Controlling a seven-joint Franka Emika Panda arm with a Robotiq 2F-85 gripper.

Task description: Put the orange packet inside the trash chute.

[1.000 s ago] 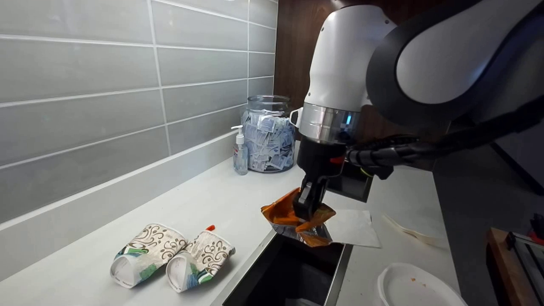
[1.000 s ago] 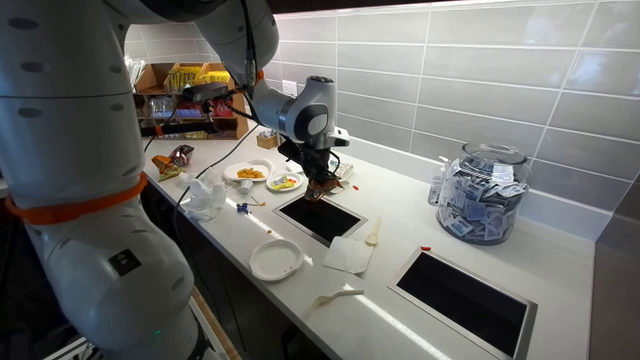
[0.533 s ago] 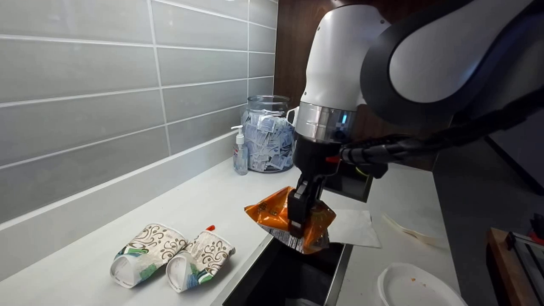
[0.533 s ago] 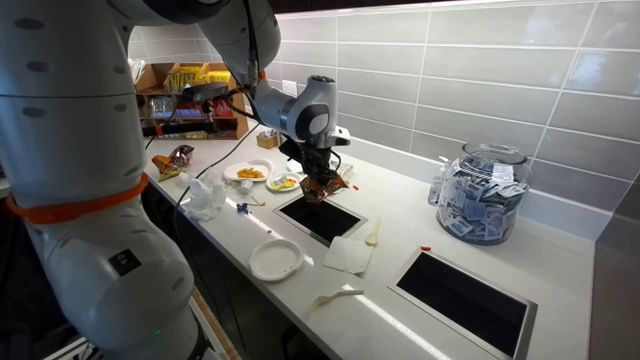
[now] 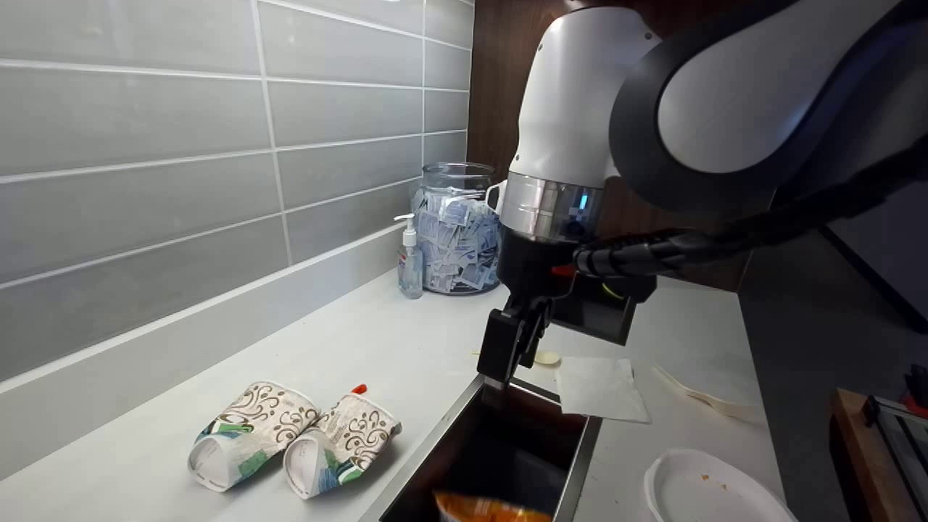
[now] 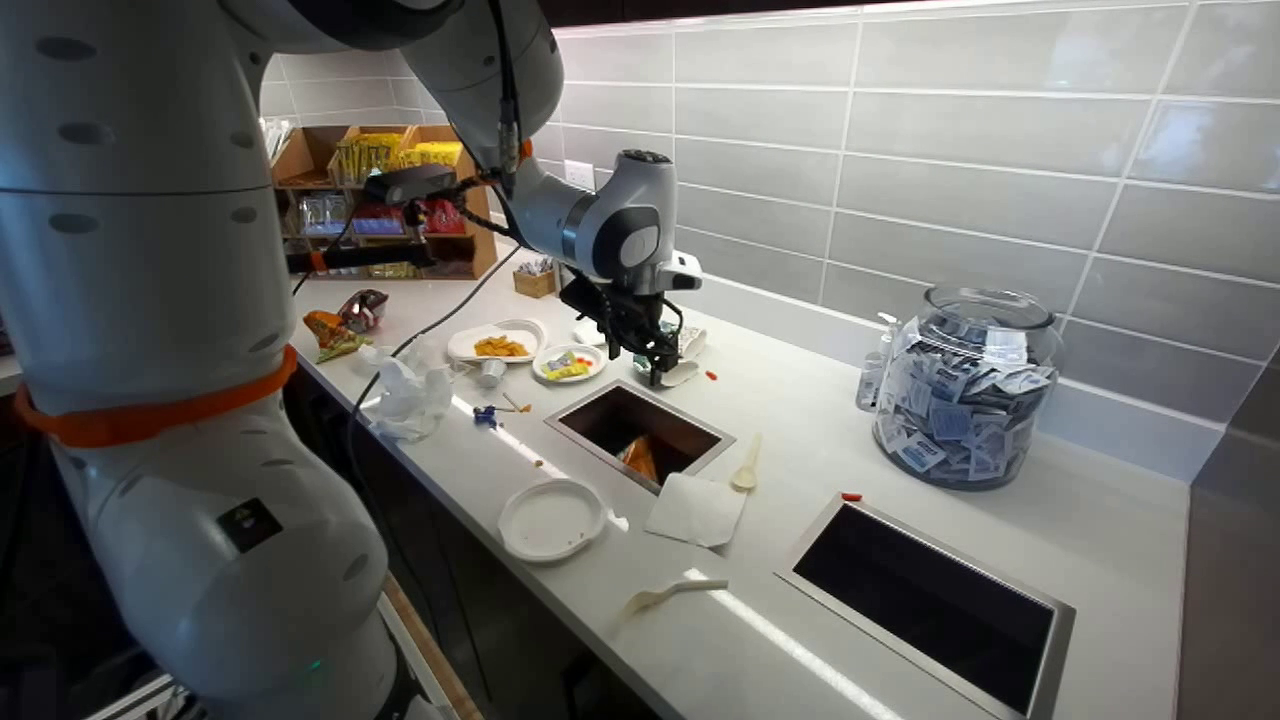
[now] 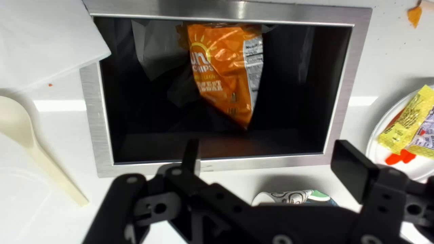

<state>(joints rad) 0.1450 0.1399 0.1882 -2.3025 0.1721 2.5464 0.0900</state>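
The orange packet, a chip bag, lies within the metal-rimmed trash chute, below the counter's level. Part of it shows in both exterior views, orange packet and orange packet, inside the dark opening. White liner-like material is beside it in the wrist view. My gripper stands open, its two black fingers wide apart with nothing between them. In an exterior view my gripper hangs over the chute's far end, above and apart from the packet.
Crumpled paper cups lie beside the chute. A napkin overlaps its rim, near a spoon. A white plate, a glass jar and another metal-rimmed opening are on the counter.
My fingers have spread and let go of the orange packet, which has dropped from between them into the chute. The arm itself has shifted only slightly.
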